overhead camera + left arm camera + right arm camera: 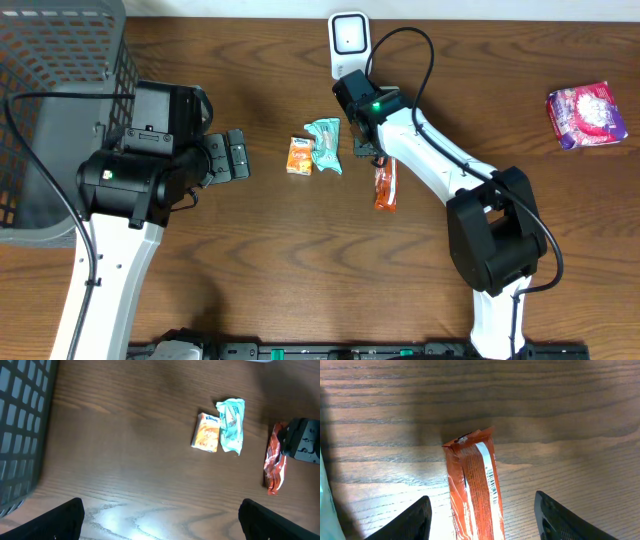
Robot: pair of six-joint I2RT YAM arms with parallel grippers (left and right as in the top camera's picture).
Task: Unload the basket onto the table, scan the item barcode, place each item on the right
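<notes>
Far left of the scanner (348, 38), the left jaws hang wide apart, nothing between them. Nearer, front-left of the scanner, a tissue pack (299, 156) and a teal packet (325, 145) lie side by side on the table (250, 60). Just in front of the scanner, the right jaws stand released astride the orange bar (470, 495), which lies flat, barcode up. We judge pickup is in hand. Next: clench on the bar, lift, and turn the barcode to the scanner.

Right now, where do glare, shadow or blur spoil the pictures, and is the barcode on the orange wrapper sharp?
Left wrist: white glare on the brown wooden table near the bottom edge. Right wrist: the orange foil snack wrapper is sharp, its barcode bars distinct; dark shadow at upper left. Overhead: even light.
</notes>
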